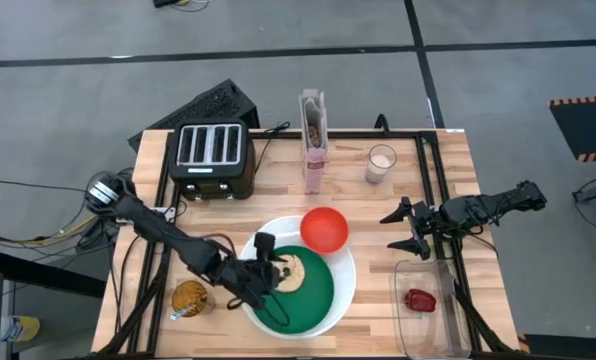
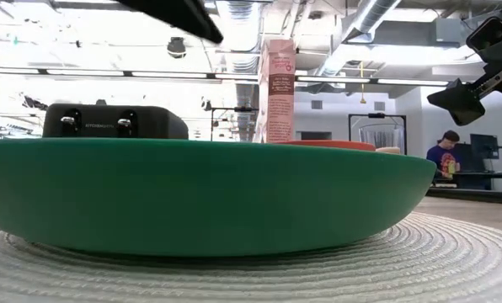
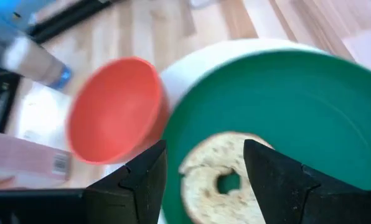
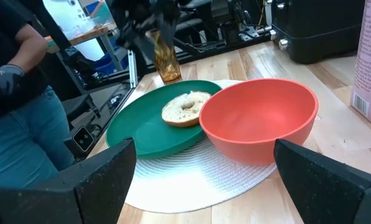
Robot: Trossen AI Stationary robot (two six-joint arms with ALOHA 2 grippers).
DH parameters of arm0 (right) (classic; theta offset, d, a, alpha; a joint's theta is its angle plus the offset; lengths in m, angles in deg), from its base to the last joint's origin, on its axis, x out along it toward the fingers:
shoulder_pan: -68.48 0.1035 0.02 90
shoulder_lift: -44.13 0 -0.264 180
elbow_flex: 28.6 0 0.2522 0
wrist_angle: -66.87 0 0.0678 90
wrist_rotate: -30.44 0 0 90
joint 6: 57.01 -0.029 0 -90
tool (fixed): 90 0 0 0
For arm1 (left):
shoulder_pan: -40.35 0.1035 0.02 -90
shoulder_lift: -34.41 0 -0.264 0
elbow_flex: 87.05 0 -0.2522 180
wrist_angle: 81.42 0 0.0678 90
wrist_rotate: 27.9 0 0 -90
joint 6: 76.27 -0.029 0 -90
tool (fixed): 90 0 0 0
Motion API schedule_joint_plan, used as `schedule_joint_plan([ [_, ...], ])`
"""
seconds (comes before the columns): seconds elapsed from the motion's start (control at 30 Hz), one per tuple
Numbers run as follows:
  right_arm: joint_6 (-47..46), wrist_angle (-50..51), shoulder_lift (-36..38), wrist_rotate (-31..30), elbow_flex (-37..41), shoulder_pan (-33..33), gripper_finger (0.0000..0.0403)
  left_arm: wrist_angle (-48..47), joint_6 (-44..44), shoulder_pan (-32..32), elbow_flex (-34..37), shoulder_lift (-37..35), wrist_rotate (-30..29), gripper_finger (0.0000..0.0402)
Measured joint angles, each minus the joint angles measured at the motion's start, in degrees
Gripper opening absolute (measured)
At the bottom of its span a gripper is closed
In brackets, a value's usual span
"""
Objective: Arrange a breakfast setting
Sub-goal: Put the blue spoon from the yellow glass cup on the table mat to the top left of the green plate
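Observation:
A toasted bagel [image 3: 226, 180] lies flat on the green plate [image 3: 310, 106], which rests on the large white round placemat [image 1: 346, 290]. The red bowl [image 1: 324, 229] stands on the white placemat's far side, touching the green plate's rim. My left gripper [image 3: 204, 152] hovers open above the bagel, one finger on either side in the wrist view, touching nothing. It partly hides the bagel in the high view. My right gripper [image 1: 396, 232] waits open at the table's right, facing the bowl [image 4: 260, 118]. The pink cereal box [image 1: 313, 140] stands upright at the back.
A black toaster [image 1: 211, 158] stands at the back left, a glass cup [image 1: 381, 163] right of the cereal box. An amber jar [image 1: 190, 298] stands left of the plate. A clear container [image 1: 428, 320] at the near right holds a dark red item [image 1: 421, 300]. A person [image 4: 17, 93] stands beyond the left edge.

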Motion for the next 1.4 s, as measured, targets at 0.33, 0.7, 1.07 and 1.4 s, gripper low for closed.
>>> schedule_joint_plan([
  [0.33, -0.02, 0.02, 0.00, 0.00, 0.00, 0.00, 0.0399, -2.28, 0.15, 5.74, -0.02, -9.76, -5.28, 0.0200],
  [0.7, -0.02, 0.00, 0.00, 0.00, 0.00, -0.02, 0.0399, -16.40, 4.83, 12.36, -0.02, -23.82, 2.50, 0.0199],
  [1.07, -0.02, 0.00, 0.00, 0.00, 0.00, -0.01, 0.0399, -34.24, 16.01, 11.01, -0.02, -36.27, 18.51, 0.0199],
  [1.4, -0.02, 0.01, 0.00, 0.00, 0.00, 0.00, 0.0399, -42.28, 23.87, -1.25, -0.02, -38.56, 29.23, 0.0199],
])
